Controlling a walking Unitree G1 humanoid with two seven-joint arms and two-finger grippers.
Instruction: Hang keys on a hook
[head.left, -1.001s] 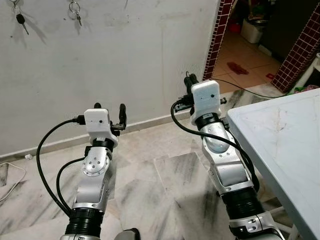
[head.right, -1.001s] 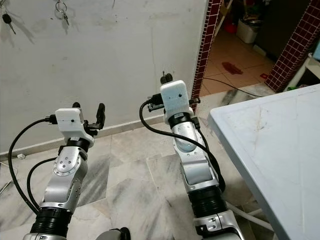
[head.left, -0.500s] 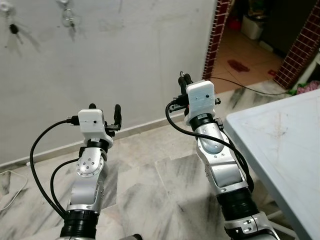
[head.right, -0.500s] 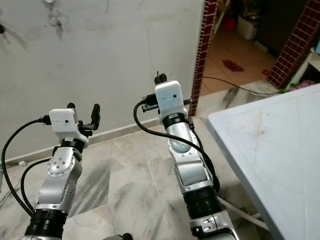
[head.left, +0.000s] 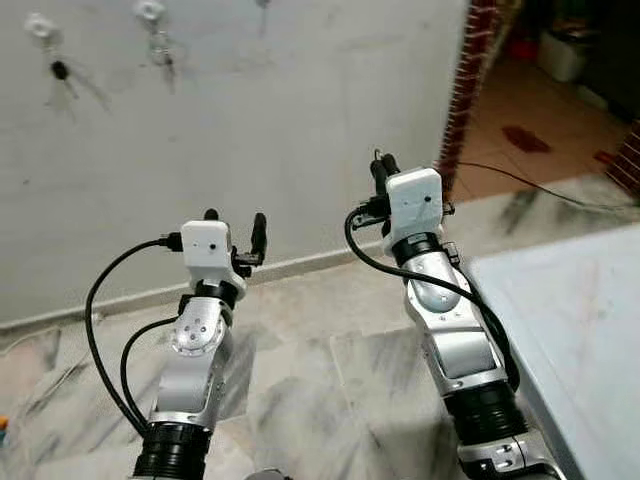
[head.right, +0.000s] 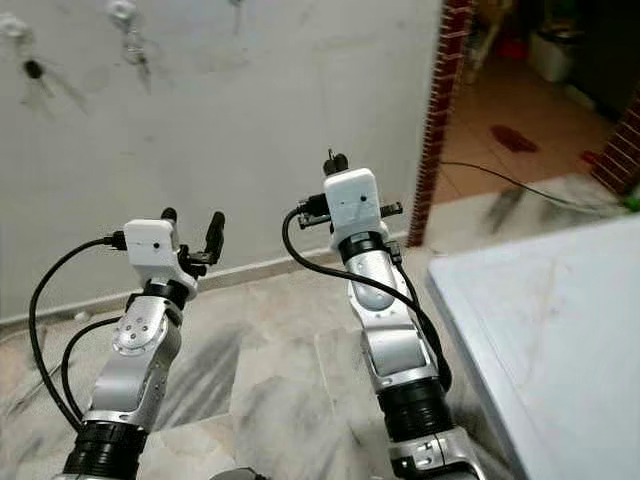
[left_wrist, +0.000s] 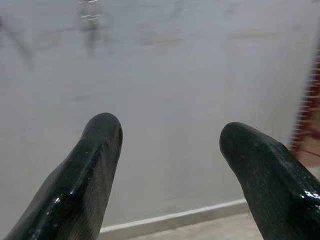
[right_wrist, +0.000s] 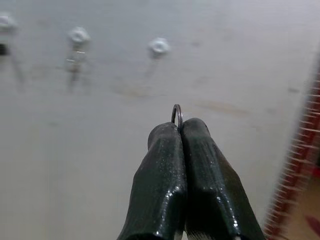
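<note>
My right gripper (right_wrist: 180, 125) is shut on a thin metal key ring (right_wrist: 177, 113) whose top loop sticks out above the fingertips; the keys themselves are hidden. It is raised toward the white wall, well short of it (head.left: 381, 166). On the wall are three white hooks: an empty hook (right_wrist: 159, 46), a middle hook (right_wrist: 78, 35) with hanging keys (right_wrist: 75, 62), and a third hook (head.left: 40, 25) holding a dark key (head.left: 60, 70). My left gripper (head.left: 235, 224) is open and holds nothing, its fingers (left_wrist: 102, 137) pointing at the wall.
A white table (head.left: 590, 330) stands at the right, close to my right arm. A red-brick pillar (head.left: 475, 60) edges a doorway to a tiled room, with a black cable (head.left: 520, 180) across its floor. Marble floor (head.left: 320, 320) lies between me and the wall.
The whole picture has shifted right and down, so the camera has turned left and the hooks sit further into view. Both arms have moved level, at about the same height; the right gripper still holds the ring.
</note>
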